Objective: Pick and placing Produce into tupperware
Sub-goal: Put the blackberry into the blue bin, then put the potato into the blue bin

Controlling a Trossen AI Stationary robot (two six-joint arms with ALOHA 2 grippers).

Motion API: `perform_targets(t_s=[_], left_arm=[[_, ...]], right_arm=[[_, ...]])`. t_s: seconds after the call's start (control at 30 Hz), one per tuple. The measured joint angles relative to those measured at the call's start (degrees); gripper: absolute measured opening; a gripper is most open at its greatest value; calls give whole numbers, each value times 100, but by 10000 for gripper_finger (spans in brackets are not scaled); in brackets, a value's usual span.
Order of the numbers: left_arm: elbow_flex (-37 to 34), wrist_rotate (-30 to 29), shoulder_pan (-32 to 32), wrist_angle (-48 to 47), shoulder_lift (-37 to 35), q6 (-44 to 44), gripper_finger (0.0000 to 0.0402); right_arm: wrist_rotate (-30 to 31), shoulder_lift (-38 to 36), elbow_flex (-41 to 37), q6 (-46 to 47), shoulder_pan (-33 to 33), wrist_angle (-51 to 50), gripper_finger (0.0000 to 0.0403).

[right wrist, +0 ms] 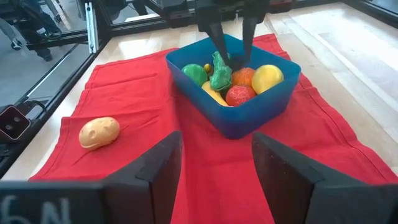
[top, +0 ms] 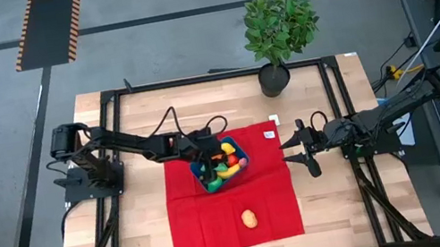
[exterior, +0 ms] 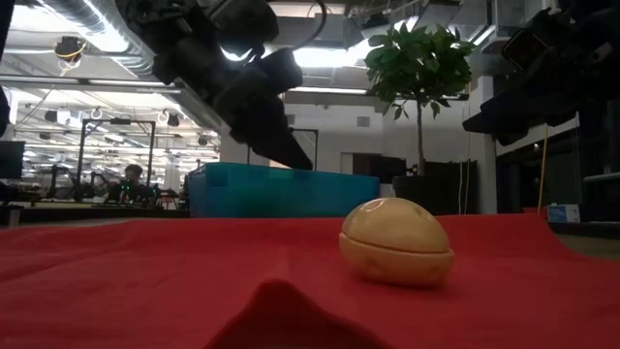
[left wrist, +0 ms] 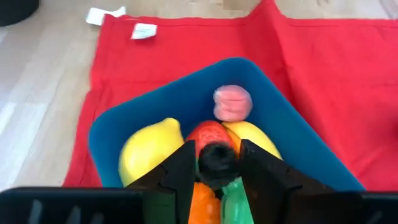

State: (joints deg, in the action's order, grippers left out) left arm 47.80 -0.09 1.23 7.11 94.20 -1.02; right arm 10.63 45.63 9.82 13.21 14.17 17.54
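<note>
Tupperware (top: 237,150) long axis skewed on red cloth (top: 211,225)

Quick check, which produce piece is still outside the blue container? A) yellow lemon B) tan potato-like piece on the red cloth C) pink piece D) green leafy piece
B: the tan potato-like piece lies alone on the red cloth, apart from the blue container, which holds the rest of the produce under the left gripper.
</note>
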Motion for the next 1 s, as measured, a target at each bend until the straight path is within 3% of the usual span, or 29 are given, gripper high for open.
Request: perform_targets(t_s=[0.4,0.67,0.83,1.0], left_arm=[[0,-235,-33,76,-5,-410,134],[0,-293,-644,601,-276,-140,121],[-108,-1226,-1268,600,-330,-178,114],[-255,-2027,-1862,588,-330,-443,107]], right_arm=[[0,0,0,15,0,2,196],[-2,0,0,186,0,209,196],[-5,-2,0,17,0,229,196],[36,-1,0,605,0,257,196]])
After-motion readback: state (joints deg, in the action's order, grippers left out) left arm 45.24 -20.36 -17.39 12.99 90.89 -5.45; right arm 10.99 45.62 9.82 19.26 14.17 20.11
